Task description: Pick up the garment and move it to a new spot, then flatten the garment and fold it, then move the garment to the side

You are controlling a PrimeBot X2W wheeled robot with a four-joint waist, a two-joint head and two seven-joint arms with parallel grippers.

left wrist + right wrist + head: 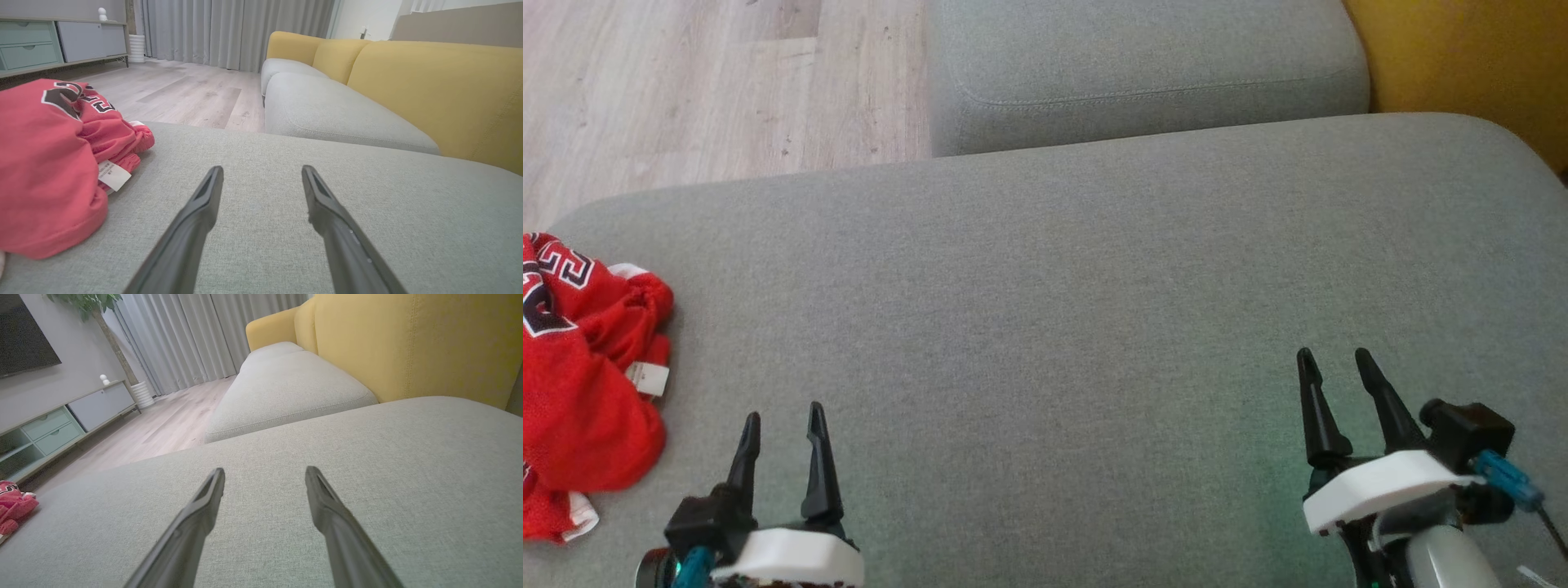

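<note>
A red garment point(580, 392) with black and white lettering lies crumpled at the left edge of the grey sofa cushion point(1054, 310), a white label showing on it. In the left wrist view the garment point(49, 163) bulks at the left. It appears small at the far left in the right wrist view point(14, 506). My left gripper point(783, 415) stands open just right of the garment, nothing between its fingers. My right gripper point(1335, 359) is open too, far to the right over bare cushion.
A second grey seat cushion point(1143, 73) lies beyond, with a yellow backrest point(1470, 57) at the right. Wooden floor point(686, 90) runs past the cushion's far left edge. A low cabinet point(61, 424) and curtains stand across the room.
</note>
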